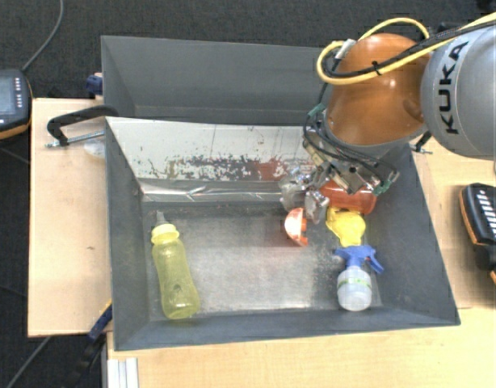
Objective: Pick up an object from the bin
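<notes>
Toward the right rear of the bin (123, 241), the gripper (307, 199) hangs low beneath the arm's orange cover (373, 95), its tip just above a small round orange-and-white thing (296, 227) on the floor. Whether it is spread or pressed together cannot be told, nor whether it touches that thing. Just to its right, a red thing (353, 199) and a yellow thing (346, 226) crowd the right wall. A white spray bottle with a blue head (355, 283) lies near the front right corner. Leftward, open floor runs to a yellow bottle (174, 281) by the left wall.
</notes>
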`<act>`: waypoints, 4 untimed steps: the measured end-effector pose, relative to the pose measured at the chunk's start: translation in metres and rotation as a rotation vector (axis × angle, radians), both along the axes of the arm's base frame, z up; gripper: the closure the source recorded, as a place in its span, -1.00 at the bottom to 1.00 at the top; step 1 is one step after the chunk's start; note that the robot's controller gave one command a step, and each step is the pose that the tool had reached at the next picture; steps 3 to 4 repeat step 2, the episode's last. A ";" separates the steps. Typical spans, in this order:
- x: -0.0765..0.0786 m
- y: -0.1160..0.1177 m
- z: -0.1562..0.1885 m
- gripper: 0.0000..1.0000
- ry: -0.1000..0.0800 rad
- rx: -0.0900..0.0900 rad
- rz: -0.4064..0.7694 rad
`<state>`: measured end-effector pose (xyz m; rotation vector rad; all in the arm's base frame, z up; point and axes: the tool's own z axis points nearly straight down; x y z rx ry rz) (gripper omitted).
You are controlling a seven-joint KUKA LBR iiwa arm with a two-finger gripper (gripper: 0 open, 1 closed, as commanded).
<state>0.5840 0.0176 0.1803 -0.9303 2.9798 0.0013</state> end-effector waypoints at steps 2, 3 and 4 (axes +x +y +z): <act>-0.007 -0.001 0.049 1.00 0.003 0.002 -0.007; -0.007 -0.001 0.049 1.00 0.003 0.002 -0.007; -0.007 -0.001 0.049 1.00 0.003 0.002 -0.007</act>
